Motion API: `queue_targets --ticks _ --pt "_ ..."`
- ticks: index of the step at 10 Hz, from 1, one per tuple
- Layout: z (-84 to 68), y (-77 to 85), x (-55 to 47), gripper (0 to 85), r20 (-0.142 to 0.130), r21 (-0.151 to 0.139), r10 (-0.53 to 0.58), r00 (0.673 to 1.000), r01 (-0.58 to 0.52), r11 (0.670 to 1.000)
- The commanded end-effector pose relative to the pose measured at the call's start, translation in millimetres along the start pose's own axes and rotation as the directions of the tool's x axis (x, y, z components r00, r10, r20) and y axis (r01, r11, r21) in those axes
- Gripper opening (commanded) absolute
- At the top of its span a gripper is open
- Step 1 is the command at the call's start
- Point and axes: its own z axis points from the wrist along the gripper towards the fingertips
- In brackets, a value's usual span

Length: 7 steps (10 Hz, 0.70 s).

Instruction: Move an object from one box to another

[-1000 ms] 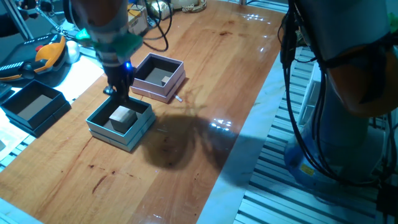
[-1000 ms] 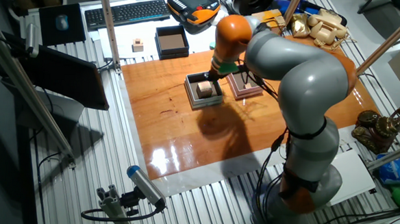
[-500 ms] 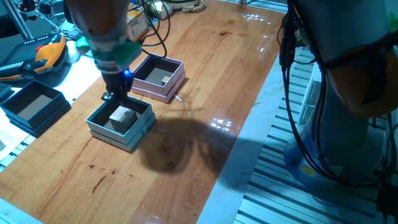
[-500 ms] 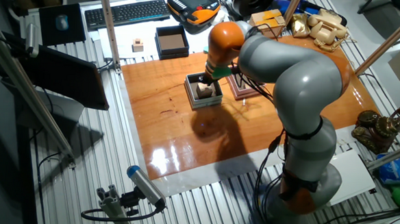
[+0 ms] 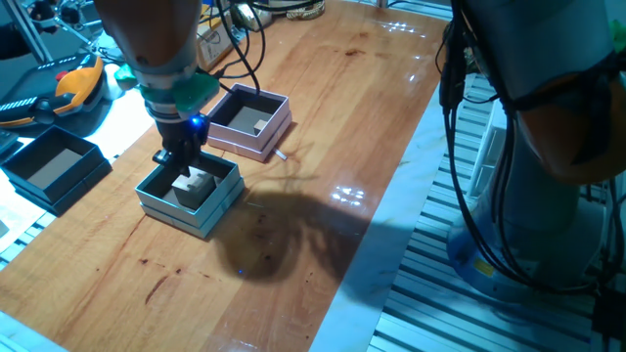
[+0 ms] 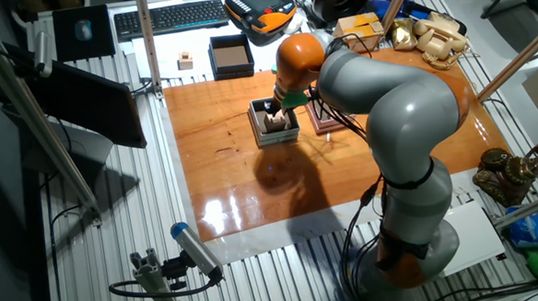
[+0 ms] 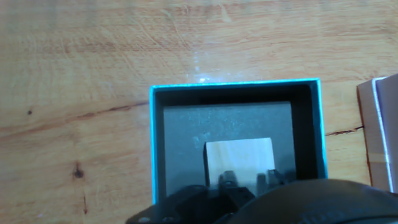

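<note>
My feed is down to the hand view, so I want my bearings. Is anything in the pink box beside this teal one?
Observer: Yes, the pink box holds a small pale block.
Operator: How low is the gripper?
Observer: The gripper is just above the teal box, a little over its wooden block.
Operator: Any other boxes?
Observer: A black box sits off the wooden table's edge, past the teal one.

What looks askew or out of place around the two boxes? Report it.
Nothing stands out. The teal box and pink box sit flat on the table, each holding one pale block. The gripper is down over the wooden block in the teal box.
</note>
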Motion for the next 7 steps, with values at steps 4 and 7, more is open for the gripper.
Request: queue_targets --ticks 4,7 --pt "7.5 -0.9 2.5 68.0 0.005 0.006 -0.015 1.0 0.015 1.0" --pt "15.9 0.3 4.4 68.0 0.006 -0.003 -0.017 1.0 0.017 1.0"
